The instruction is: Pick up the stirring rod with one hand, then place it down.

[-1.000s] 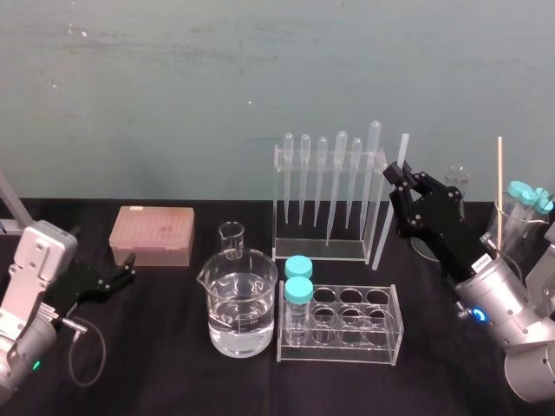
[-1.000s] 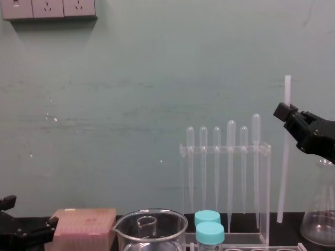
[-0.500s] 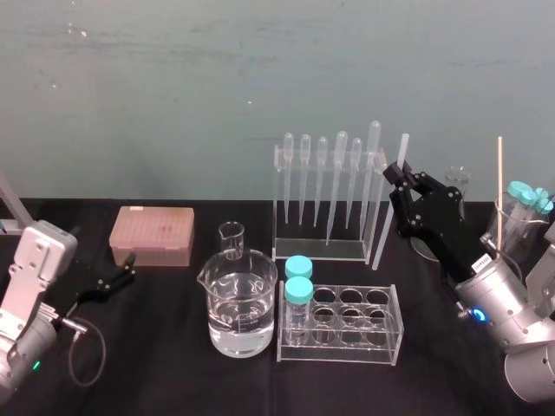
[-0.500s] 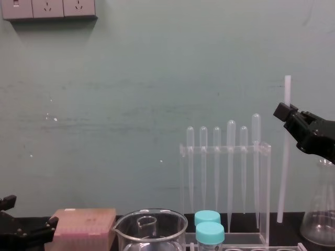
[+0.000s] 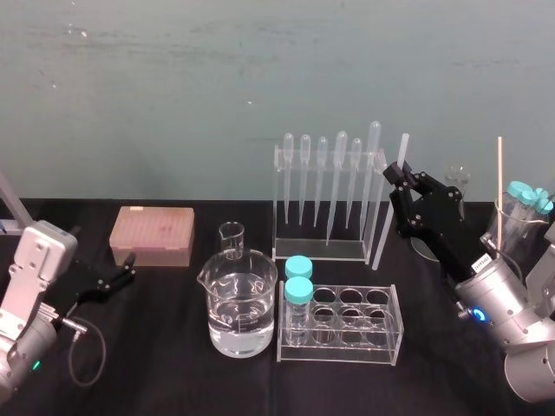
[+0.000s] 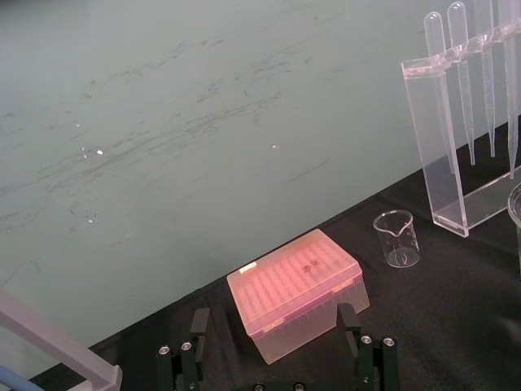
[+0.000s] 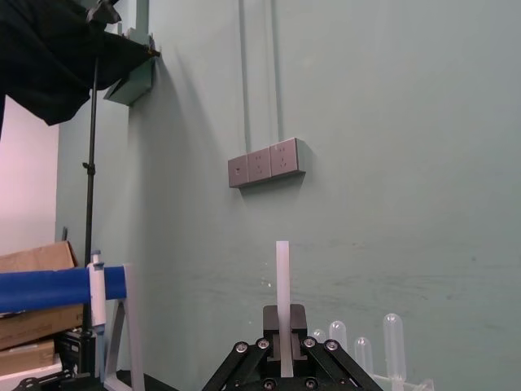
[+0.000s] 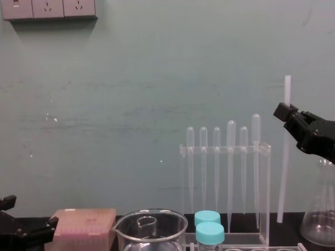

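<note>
The rod (image 5: 381,243) is clamped near its upper end between the closed fingers of the right gripper (image 5: 392,173) and is held almost upright, just right of the rack (image 5: 328,199). The left gripper (image 5: 120,277) is parked far left, fingers spread, holding nothing.

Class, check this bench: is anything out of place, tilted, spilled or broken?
Only the stirring rod stands out: it is nearly upright, leaning slightly, just right of the pipette rack, with the right gripper shut on its upper part. Nothing looks spilled or broken. The left gripper sits open near the pink box.
</note>
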You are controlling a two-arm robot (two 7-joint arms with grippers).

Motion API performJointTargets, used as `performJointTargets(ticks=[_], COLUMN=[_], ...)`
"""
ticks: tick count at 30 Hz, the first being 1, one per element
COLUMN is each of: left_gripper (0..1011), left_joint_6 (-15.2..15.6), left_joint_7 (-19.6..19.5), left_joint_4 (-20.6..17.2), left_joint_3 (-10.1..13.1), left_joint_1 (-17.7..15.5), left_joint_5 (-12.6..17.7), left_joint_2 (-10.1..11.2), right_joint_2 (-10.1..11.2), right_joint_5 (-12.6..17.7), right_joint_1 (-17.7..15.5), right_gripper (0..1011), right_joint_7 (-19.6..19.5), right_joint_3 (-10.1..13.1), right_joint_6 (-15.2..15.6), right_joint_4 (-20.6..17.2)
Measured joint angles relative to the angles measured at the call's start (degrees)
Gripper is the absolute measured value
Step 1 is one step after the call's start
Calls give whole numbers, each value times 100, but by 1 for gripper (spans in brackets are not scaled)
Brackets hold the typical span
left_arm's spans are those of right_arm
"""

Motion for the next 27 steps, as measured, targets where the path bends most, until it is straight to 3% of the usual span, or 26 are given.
performJointTargets(ticks=[27], left_gripper=[1000], left_joint_6=[0], left_joint_7=[0], left_joint_4=[0], left_joint_3=[0], left_joint_1=[0], left_joint_5=[0], left_joint_2=[0], right_joint_2=[0], right_joint_5=[0], right_joint_1=[0], right_gripper=[69], right_joint_7=[0], right_joint_3=[0], right_joint_6=[0], right_joint_4=[0])
